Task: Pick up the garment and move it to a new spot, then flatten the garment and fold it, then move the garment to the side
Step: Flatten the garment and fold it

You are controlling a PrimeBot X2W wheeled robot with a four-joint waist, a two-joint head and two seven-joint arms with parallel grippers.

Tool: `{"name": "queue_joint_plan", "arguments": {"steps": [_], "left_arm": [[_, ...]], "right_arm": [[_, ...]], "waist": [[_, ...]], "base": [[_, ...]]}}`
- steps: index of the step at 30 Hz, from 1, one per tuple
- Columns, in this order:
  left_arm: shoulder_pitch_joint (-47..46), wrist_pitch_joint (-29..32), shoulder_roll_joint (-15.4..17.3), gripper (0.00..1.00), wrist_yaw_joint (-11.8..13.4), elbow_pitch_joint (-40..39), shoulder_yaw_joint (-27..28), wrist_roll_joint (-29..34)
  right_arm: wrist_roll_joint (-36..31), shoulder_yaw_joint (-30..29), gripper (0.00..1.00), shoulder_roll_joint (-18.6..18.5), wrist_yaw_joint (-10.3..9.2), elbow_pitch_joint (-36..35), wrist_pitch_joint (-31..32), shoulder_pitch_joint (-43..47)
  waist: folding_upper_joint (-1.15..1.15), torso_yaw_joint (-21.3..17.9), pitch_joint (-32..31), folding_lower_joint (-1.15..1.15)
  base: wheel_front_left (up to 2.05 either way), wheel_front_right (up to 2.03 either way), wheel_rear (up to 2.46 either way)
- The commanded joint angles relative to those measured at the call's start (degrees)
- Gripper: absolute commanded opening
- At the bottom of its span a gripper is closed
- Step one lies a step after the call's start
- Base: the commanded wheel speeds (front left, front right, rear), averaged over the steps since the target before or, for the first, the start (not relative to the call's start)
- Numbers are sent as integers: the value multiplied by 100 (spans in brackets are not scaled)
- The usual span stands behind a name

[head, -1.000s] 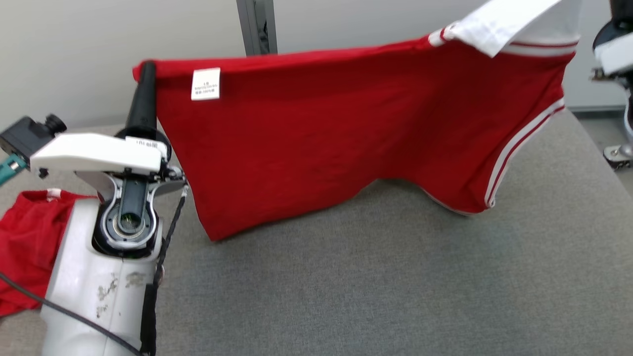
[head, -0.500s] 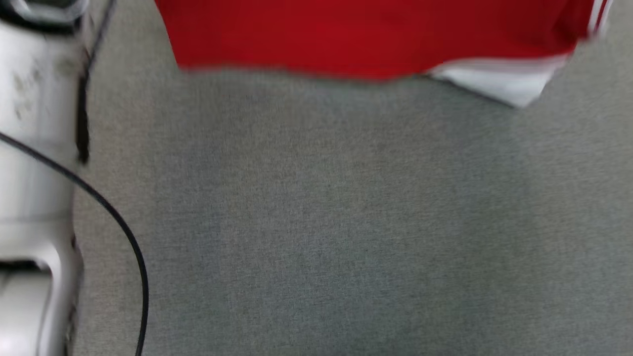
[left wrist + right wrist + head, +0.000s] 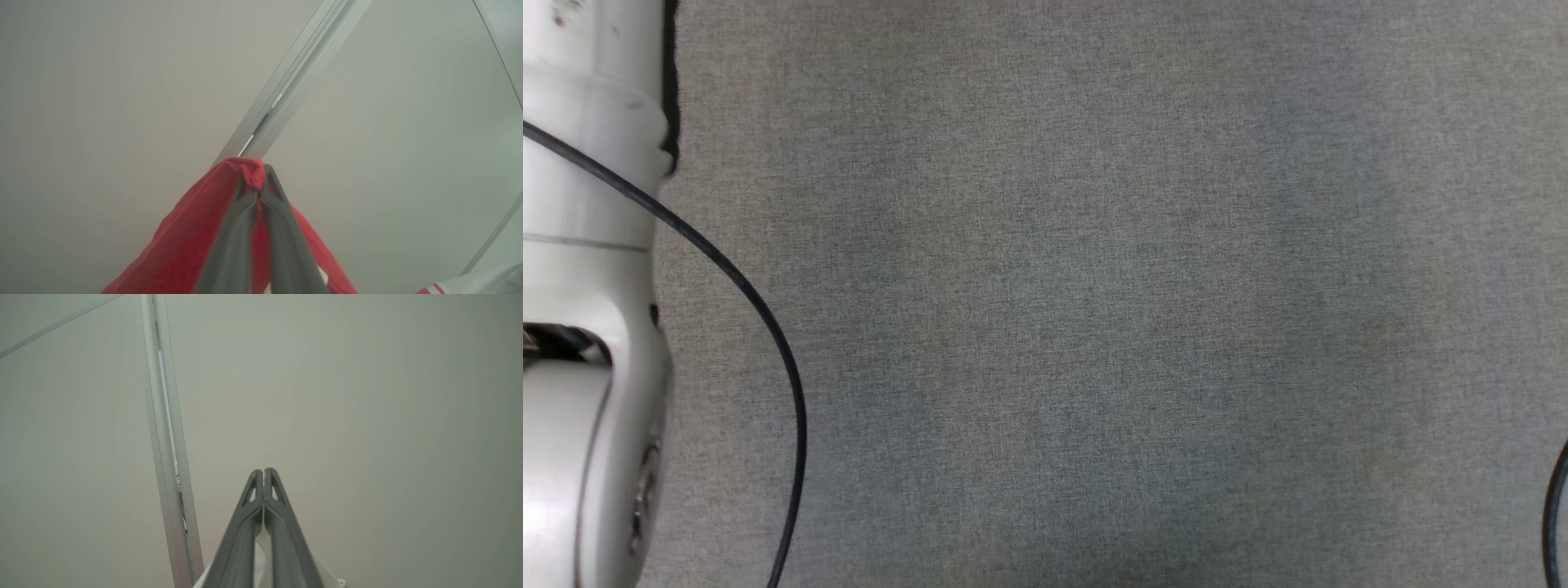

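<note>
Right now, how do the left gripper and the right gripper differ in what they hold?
The left gripper pinches red garment cloth, bunched at its tips; the right gripper pinches white cloth lower between its fingers, tips bare. Both are shut and point at a pale wall.

Grey fabric-covered surface [image 3: 1094, 327] below; plain pale wall [image 3: 102, 81] with a slim aluminium post [image 3: 286, 90].

Left gripper [image 3: 260, 179] and right gripper [image 3: 264, 473], each pinched tight on the garment [image 3: 184, 245].

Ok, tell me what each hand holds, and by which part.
Left hand: the garment, by a bunched red edge. Right hand: its white part.
</note>
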Motion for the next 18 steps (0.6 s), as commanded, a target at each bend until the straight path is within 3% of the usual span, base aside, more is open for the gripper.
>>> {"name": "queue_joint_plan", "arguments": {"steps": [1,10,18], "left_arm": [[212,-17,-31,0,-71,172,-58,61],[910,-27,-37,0,-205,848,-376,376],[1879,-28,-32,0,-249,1123,-356,589]], "right_arm": [[93,73,0,-4,2,107,-8,250],[783,125,0,-37,2,574,-10,1226],[1409,407,0,-99,2,716,-10,2500]], "waist": [[0,8,31,0],[0,85,26,0],[0,53,-409,0]], "base": [[0,0,0],[0,0,0],[0,0,0]]}}
